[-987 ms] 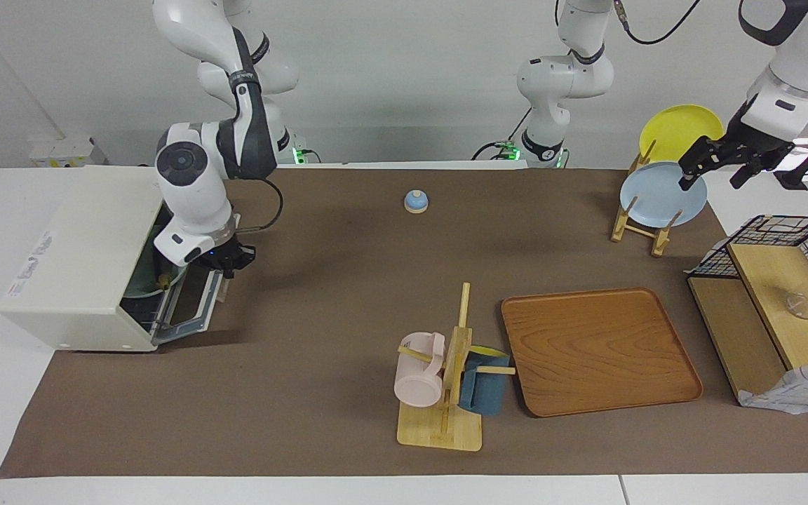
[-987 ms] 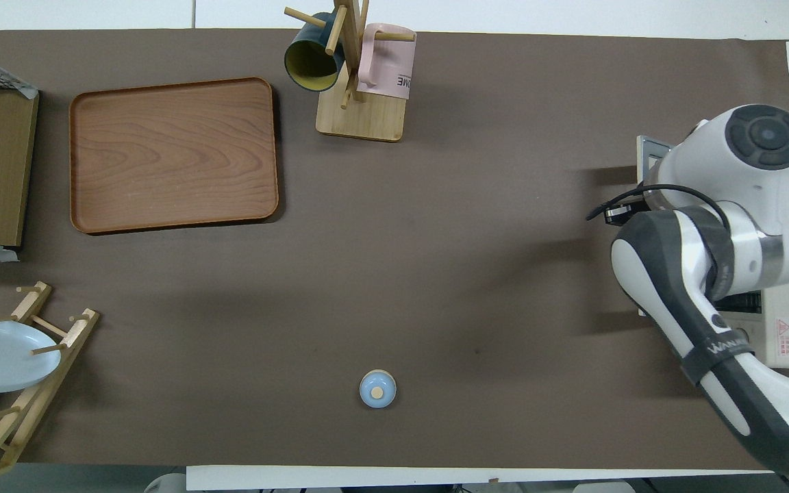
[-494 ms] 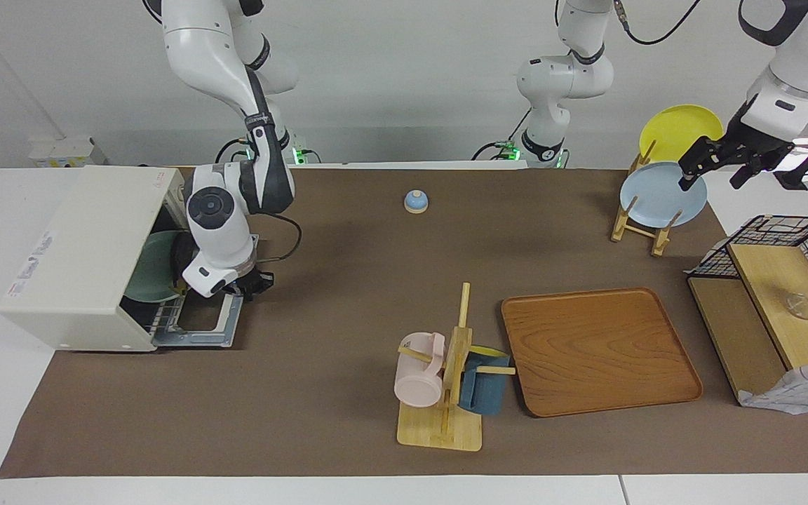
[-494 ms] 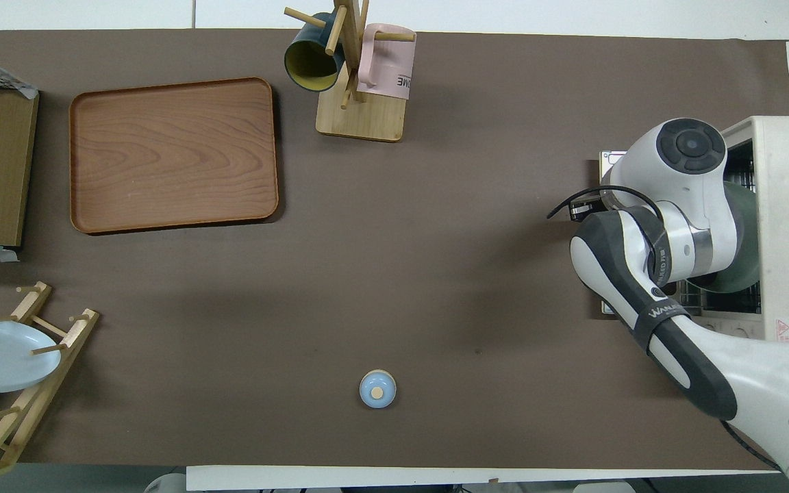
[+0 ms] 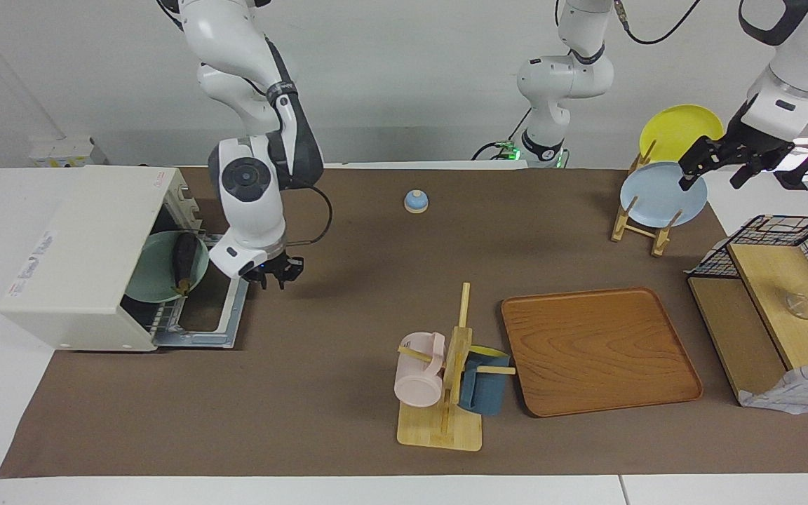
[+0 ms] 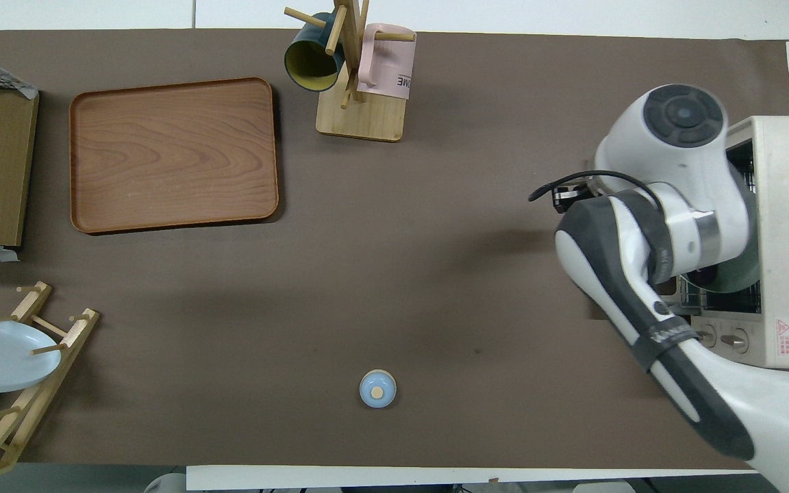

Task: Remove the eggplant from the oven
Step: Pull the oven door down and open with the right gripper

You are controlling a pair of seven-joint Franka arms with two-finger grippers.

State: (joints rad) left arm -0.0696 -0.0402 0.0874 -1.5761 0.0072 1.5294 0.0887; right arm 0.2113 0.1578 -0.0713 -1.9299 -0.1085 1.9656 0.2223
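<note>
Oven door down, eggplant on green plate inside – right gripper empty, fingers apart, over mat beside door; next: reach in, pinch eggplant; left gripper waiting by plate rack, fingers apart.

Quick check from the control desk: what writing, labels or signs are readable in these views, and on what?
"ME", end of a cut-off word, on the pink mug.
Lettering on the right arm's dark forearm band: too blurred to read.
Red warning triangle on the oven: its text too small.
Label on the oven's side: unreadable.
</note>
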